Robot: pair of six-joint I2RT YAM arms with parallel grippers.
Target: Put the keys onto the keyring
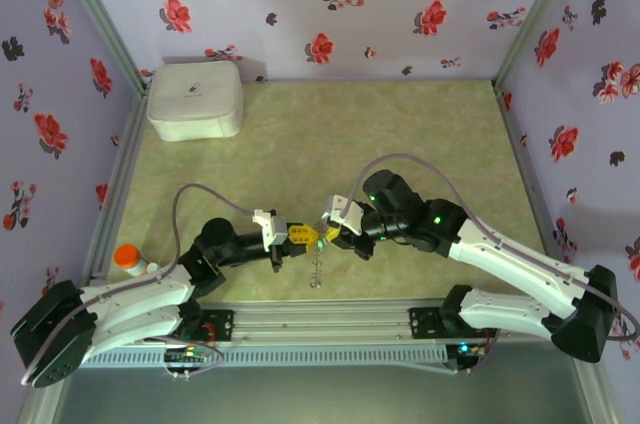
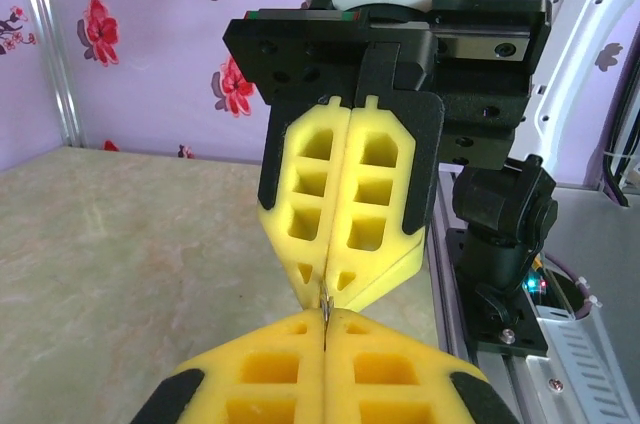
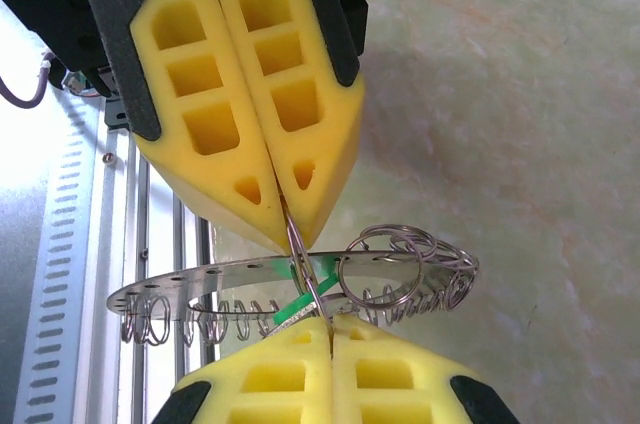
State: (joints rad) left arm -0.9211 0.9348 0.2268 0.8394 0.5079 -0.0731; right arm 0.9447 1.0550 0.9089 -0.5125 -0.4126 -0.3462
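Above the pale marbled green surface [image 1: 400,134], in the lower middle of the overhead frame, the two arms met tip to tip, so the threading step itself seemed to be in hand rather than any pick-up. The left hand [image 3: 288,234], entering from the top of the right wrist frame, was pressed fully shut. Its yellow foam fingers pinched a thin steel loop [image 3: 300,266] that ran down to the right hand [image 3: 329,324] at the bottom edge. That hand was squeezed shut too; whether it gripped the loop or the green piece I could not tell. The keyring [image 3: 180,291], a thin flat silver metal ring with wire coils hanging along its rim, hung level between the two hands, clear of the surface. The keys [image 3: 296,304], here one tiny bright-green piece, lay slantwise just above the right hand's fingertips, touching or nearly touching the loop. The next move likely called for a small, steady slide of the green piece along the loop, with the right hand opening first, then closing again; a slip could drop the lot.
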